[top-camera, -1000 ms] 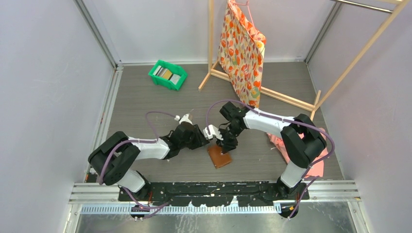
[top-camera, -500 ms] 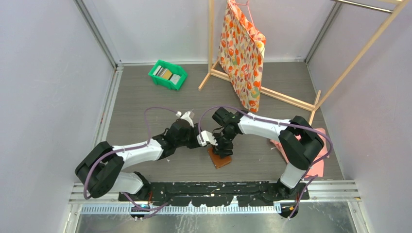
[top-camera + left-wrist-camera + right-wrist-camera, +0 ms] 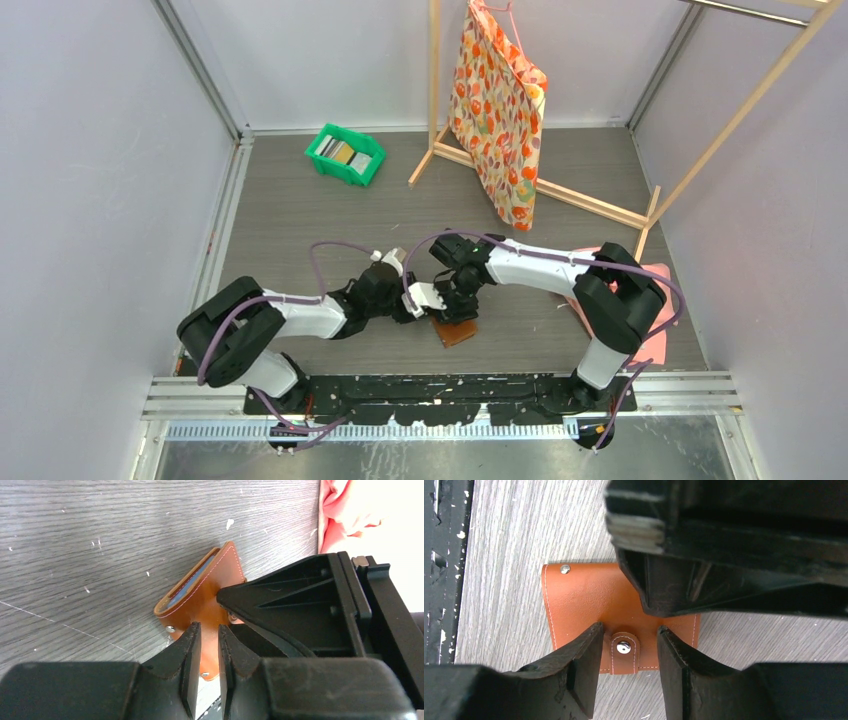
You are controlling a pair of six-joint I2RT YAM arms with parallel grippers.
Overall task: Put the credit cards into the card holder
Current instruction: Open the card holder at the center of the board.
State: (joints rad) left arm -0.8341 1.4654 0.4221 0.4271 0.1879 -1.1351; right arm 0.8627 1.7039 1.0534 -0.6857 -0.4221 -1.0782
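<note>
right gripper point(image 3: 628, 632) stands open astride the snap tab point(image 3: 624, 647) of the holder point(image 3: 579, 592), at lower centre. left gripper point(image 3: 210, 630) is narrow at the holder's edge; i cannot tell if it grips. cards point(image 3: 344, 153) lie in the bin point(image 3: 322, 148), upper left.

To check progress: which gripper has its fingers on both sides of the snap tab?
The right gripper: its open fingers straddle the snap tab of the card holder, while those of the left gripper stand nearly together.
</note>
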